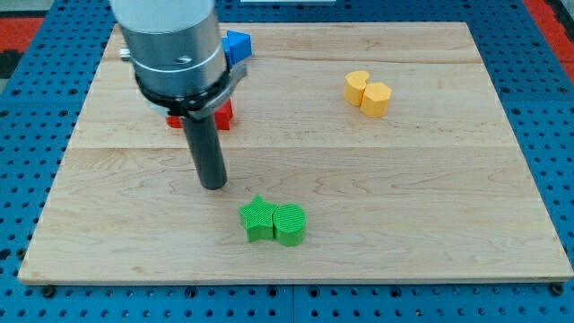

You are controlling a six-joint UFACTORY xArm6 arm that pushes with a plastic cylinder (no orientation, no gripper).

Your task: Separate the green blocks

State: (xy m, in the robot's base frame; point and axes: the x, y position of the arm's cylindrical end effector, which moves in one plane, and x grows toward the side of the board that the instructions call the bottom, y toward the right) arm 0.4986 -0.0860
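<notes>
Green star block (257,220) and green cylinder block (290,224) sit touching, side by side, near the view's bottom of the wooden worktop (430,179), so neither is separated yet. My tip (213,186) rests up and to the view's left of the star, near but clear of it, probably placed to wedge in or shove the star off; no fingers here, just a bare rod holding nothing. Yellow pair (368,92), red block (221,116) and blue block (237,45) lie well away.
</notes>
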